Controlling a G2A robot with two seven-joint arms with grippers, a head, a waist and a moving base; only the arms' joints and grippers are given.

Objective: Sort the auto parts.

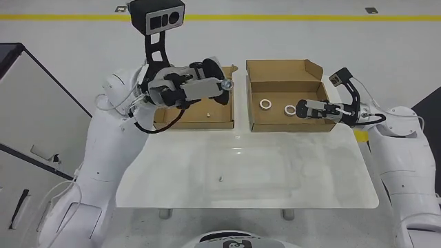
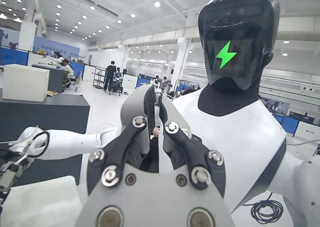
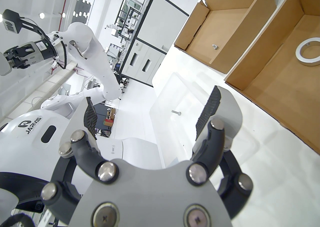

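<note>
Sort's partway, we reckon. Bolt box (image 1: 219,114), frame left in top view, has one boxed bolt (image 1: 207,116). Ring box (image 1: 279,93), frame right, has a far ring (image 1: 265,103) and a near ring (image 1: 290,110). L gripper (image 2: 154,110) is clamped on the held bolt (image 2: 157,97), up above the bolt box, not dropped yet. R gripper (image 3: 150,110) has fingers spread, empty, over the ring box, tips just beside the near ring. To do: release the held bolt, then the loose bolt (image 3: 176,112) in the clear tray (image 3: 175,87), lower centre of top view. Watch box walls and raised flaps on approach.
</note>
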